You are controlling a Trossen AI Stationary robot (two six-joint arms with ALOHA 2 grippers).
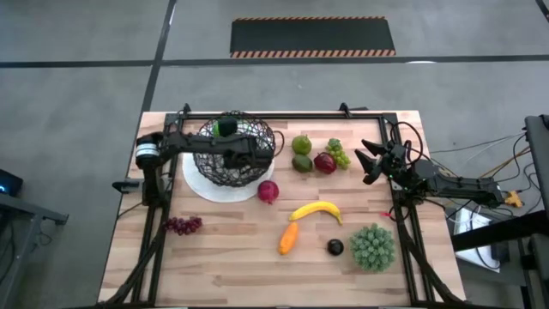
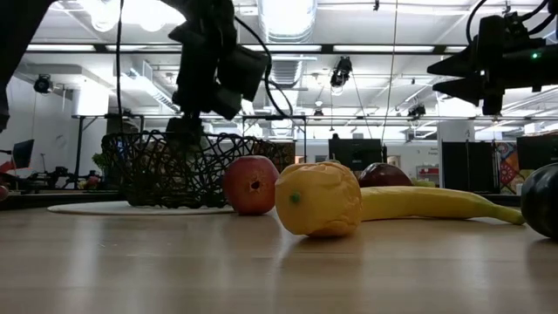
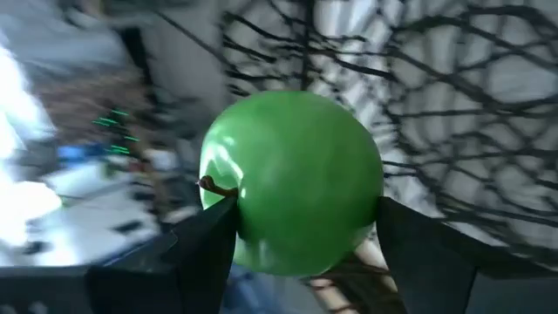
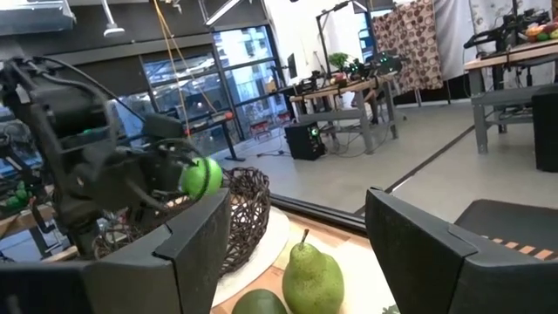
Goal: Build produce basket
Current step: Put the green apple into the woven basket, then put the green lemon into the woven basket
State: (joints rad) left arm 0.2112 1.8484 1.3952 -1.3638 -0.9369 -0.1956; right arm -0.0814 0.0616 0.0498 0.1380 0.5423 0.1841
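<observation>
The green apple (image 3: 292,183) sits pinched between the two fingers of the left gripper (image 1: 226,129), stem turned to one side, and it hangs above the rim of the black wire basket (image 1: 257,154), over the basket's far side. The apple is round, so no axis matters; what counts is that the basket's open bowl lies straight below the jaws, so a small lowering and a release should drop it inside. The basket rests on a white plate (image 1: 210,189) on the wooden table (image 1: 223,257).

The right gripper (image 1: 371,163) waits with jaws spread and empty at the table's right side, nearest the pear (image 4: 309,281) and green grapes (image 1: 339,153). The rest lies on the open tabletop: a red apple (image 1: 268,191), banana (image 1: 316,210), orange piece (image 1: 288,239), dark plum (image 1: 334,248) and purple grapes (image 1: 182,225). A spiky green ball (image 1: 372,246) sits near the right front corner.
</observation>
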